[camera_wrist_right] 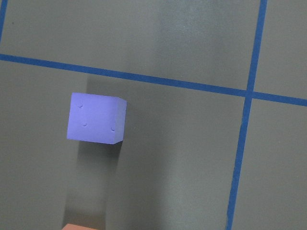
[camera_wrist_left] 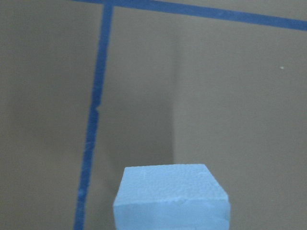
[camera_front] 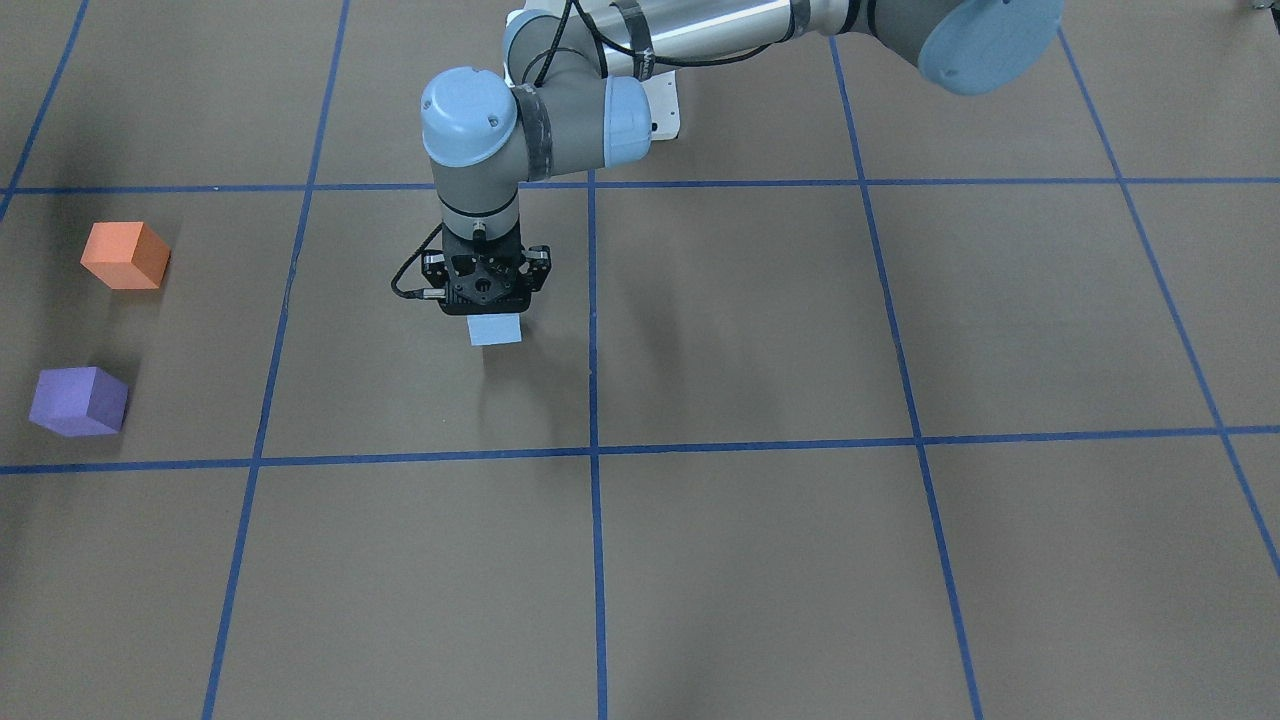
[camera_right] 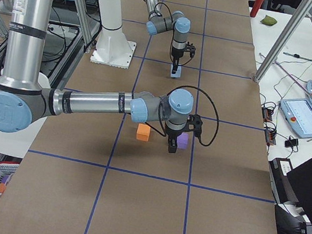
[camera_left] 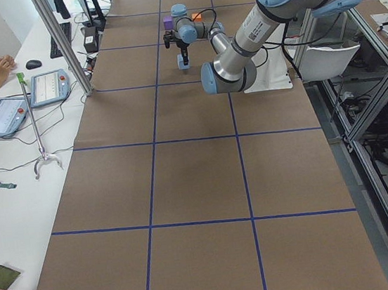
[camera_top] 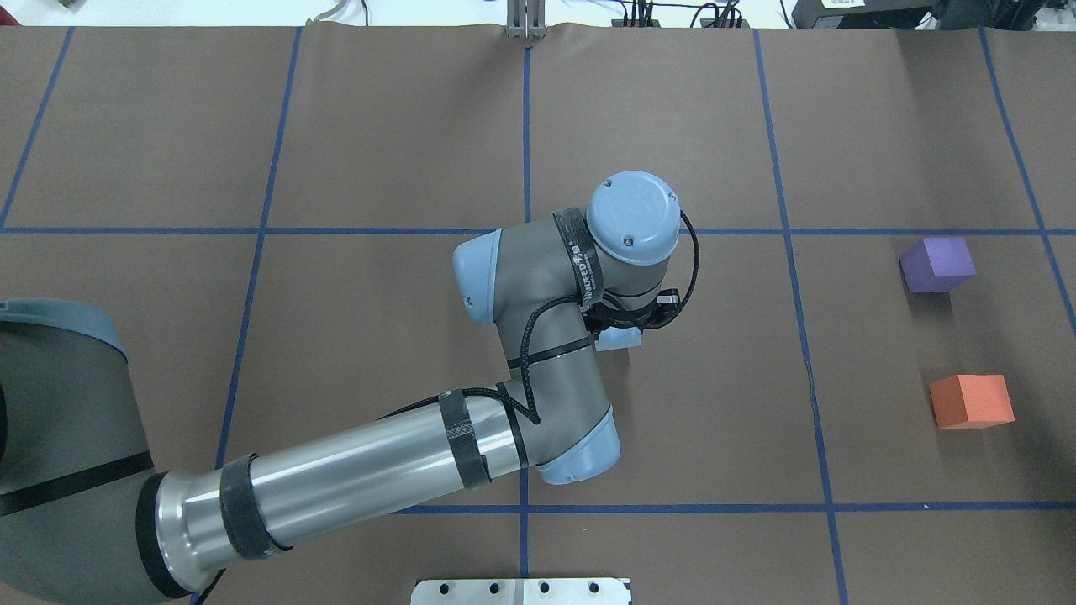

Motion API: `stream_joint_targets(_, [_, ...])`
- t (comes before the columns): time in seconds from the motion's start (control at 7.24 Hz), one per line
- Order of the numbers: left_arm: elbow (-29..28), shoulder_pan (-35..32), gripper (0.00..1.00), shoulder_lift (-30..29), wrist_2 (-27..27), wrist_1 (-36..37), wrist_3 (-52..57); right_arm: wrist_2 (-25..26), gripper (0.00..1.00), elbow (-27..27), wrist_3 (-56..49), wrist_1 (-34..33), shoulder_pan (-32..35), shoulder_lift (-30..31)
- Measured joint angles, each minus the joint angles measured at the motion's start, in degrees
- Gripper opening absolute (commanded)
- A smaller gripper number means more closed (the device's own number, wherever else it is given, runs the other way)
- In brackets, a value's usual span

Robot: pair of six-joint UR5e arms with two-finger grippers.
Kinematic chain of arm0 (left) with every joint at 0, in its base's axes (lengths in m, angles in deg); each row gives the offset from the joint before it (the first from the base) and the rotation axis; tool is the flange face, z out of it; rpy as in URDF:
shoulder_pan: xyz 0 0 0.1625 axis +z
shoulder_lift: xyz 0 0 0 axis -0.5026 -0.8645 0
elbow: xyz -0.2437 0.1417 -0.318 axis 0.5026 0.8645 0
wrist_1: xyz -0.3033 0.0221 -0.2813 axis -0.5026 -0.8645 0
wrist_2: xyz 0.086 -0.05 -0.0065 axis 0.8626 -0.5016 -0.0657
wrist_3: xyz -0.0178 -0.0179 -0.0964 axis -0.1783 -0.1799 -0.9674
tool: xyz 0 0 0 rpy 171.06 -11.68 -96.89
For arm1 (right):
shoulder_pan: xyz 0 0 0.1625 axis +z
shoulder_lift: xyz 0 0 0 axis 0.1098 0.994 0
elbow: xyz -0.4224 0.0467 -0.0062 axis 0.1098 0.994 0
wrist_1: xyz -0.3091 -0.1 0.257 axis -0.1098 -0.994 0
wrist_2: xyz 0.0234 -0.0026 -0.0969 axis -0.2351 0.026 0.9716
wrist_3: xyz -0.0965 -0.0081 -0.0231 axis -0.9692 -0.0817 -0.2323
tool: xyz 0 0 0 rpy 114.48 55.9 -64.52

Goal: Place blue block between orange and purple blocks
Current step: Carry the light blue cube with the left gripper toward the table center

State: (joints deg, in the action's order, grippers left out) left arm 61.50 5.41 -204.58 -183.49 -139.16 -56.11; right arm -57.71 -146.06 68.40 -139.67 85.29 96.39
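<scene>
My left gripper [camera_front: 487, 302] points straight down near the table's middle and is shut on the light blue block [camera_front: 495, 330], which it holds a little above the paper. The block also shows in the overhead view [camera_top: 618, 339] and at the bottom of the left wrist view [camera_wrist_left: 170, 199]. The orange block [camera_top: 971, 402] and the purple block [camera_top: 937, 265] sit apart from each other on the robot's far right, well away from the blue block. My right gripper [camera_right: 171, 147] hangs high over these two blocks; I cannot tell whether it is open or shut. The right wrist view shows the purple block [camera_wrist_right: 97, 118].
Blue tape lines [camera_front: 592, 330] divide the brown paper into squares. The gap between the orange block [camera_front: 125, 256] and the purple block [camera_front: 78, 401] is bare paper. A white mounting plate [camera_top: 521, 591] lies at the near table edge. An operator's side table with tablets [camera_left: 49, 86] runs along the far edge.
</scene>
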Motion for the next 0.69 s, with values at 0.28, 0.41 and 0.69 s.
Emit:
stream_joint_targets(0.28, [-1.93,0.4,0.99,-0.72,1.58,-0.98,-0.03,-2.05,1.0,-0.06,0.35,0.02,-0.94,-0.59])
stream_joint_targets(0.41, [-2.03,0.6,0.99,-0.79,2.16,-1.02,-0.03,-4.32,1.0,-0.03,1.51,0.02,-1.72,-1.56])
stream_joint_targets(0.69, [1.22,-0.6,0.99,-0.45,2.33,-0.25,-0.11,-6.57,1.0,-0.33,10.25,0.11,-6.4,-6.1])
